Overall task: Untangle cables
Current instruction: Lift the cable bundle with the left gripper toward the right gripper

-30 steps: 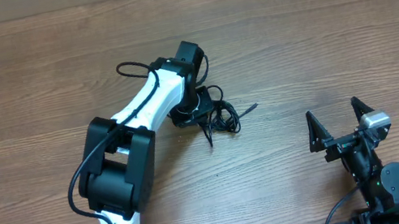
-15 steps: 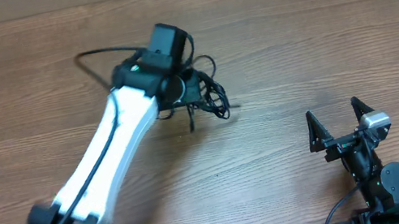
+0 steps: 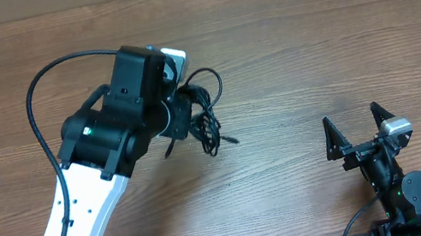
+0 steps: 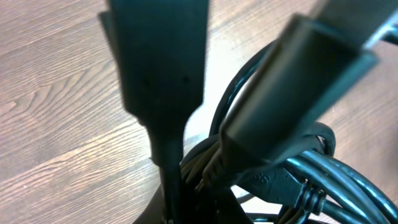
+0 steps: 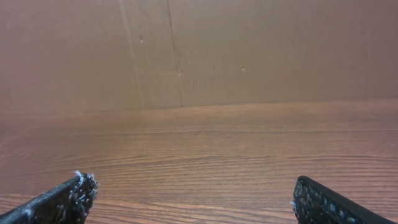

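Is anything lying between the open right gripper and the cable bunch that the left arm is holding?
Nothing visible does. Only bare table lies between the right gripper and the cables, which are bunched in the shut left gripper. The left arm reaches them from the opposite side, not across that path.

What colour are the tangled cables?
Black all over. The cables show best in the overhead view.

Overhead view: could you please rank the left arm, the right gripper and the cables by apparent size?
1. The left arm is by far the largest.
2-3. The cables and the right gripper cover about the same area, so they are too close to rank.
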`<action>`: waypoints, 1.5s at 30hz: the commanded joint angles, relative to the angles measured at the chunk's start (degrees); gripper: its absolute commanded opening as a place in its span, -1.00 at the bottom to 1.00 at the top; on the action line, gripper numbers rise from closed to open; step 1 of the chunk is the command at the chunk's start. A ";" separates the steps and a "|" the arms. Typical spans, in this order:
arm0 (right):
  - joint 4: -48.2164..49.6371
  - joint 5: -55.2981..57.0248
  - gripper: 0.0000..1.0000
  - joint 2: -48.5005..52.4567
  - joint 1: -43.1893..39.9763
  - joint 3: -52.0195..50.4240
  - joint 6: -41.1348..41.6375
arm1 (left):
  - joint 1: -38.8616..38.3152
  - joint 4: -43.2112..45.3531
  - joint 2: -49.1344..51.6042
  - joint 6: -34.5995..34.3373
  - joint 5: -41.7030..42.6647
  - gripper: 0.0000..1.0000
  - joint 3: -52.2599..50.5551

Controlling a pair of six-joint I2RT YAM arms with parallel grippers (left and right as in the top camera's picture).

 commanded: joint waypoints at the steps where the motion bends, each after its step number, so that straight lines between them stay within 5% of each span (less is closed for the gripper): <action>1: 0.20 0.33 1.00 -0.57 -0.26 -0.57 0.20 | 0.09 -1.25 -2.54 11.06 7.17 -0.92 0.15; 6: 0.15 -1.27 1.00 -0.57 -0.26 -0.57 0.94 | 0.09 -3.45 -3.72 27.47 22.67 -0.92 0.15; 8: 0.35 -4.57 1.00 -0.57 -0.26 -0.57 12.44 | 0.09 -4.68 -3.80 36.59 30.18 -0.92 0.15; 12: 1.01 -10.45 1.00 -0.57 -0.26 -0.57 28.79 | 0.09 -4.26 -3.80 43.71 32.39 -0.92 0.15; 16: 1.51 -17.05 1.00 -0.57 -0.26 -0.57 33.66 | 0.11 -3.89 -3.80 48.94 31.17 -0.92 0.15; 26: 3.82 -29.73 1.00 -0.55 -0.28 3.65 32.00 | 0.09 0.52 -3.80 38.29 23.04 -0.92 0.15; 30: -2.67 -31.26 1.00 0.48 -0.28 8.94 27.26 | 0.09 4.61 -3.80 27.26 16.70 -0.92 0.15; 39: -17.75 -35.01 1.00 11.85 -0.26 23.91 14.58 | 0.04 5.35 -3.80 14.19 11.08 -0.92 0.15; 45: -22.43 -44.37 1.00 20.26 -0.26 34.01 11.15 | -2.29 5.40 -3.72 11.13 9.64 -0.92 0.15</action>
